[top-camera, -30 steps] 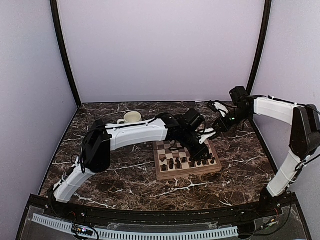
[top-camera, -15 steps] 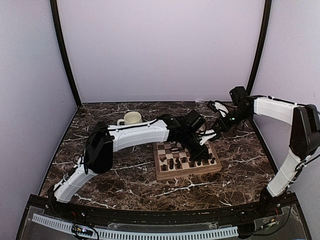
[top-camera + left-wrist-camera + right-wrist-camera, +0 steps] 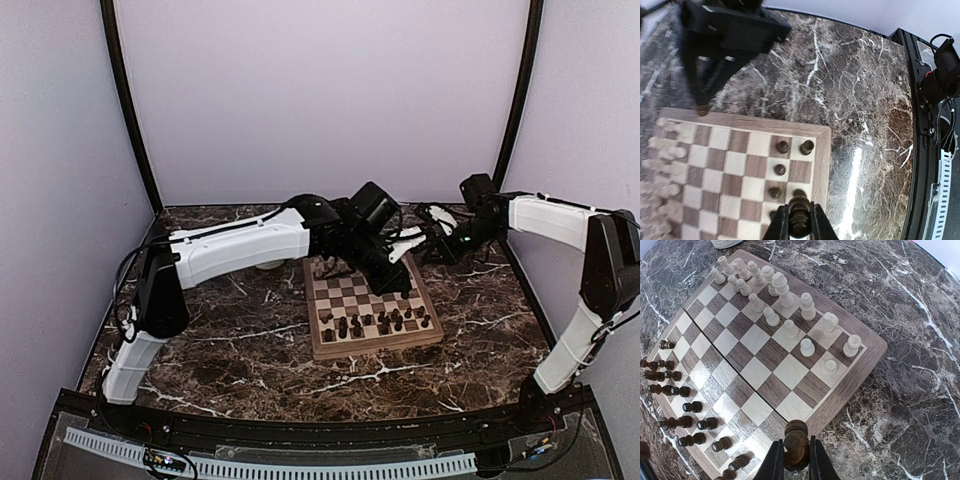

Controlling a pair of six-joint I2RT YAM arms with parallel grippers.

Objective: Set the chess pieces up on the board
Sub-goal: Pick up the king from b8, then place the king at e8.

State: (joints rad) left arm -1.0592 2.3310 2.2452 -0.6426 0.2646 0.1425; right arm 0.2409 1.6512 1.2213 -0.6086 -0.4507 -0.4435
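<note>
The board (image 3: 375,347) lies mid-table. Dark chess pieces (image 3: 370,322) stand along its near rows, also in the right wrist view (image 3: 690,406) and the left wrist view (image 3: 782,147). Cream-white pieces (image 3: 785,295) fill the far rows, blurred in the left wrist view (image 3: 662,165). My left gripper (image 3: 800,227) is shut on a dark piece (image 3: 800,220), held high over the board (image 3: 822,165); in the top view it (image 3: 396,278) hangs above the right half. My right gripper (image 3: 796,460) is shut on a dark brown piece (image 3: 796,442) over the board's rim (image 3: 860,365), at the far right corner (image 3: 432,250).
The cream mug's base (image 3: 727,242) shows just beyond the board's far left corner; my left arm (image 3: 240,245) covers it from above. Dark marble tabletop (image 3: 230,350) surrounds the board. My right gripper (image 3: 725,30) looms close to my left one.
My left arm has lifted and swung back toward the far side with its dark piece, rising off the board's near rows. The right gripper has hardly moved.
</note>
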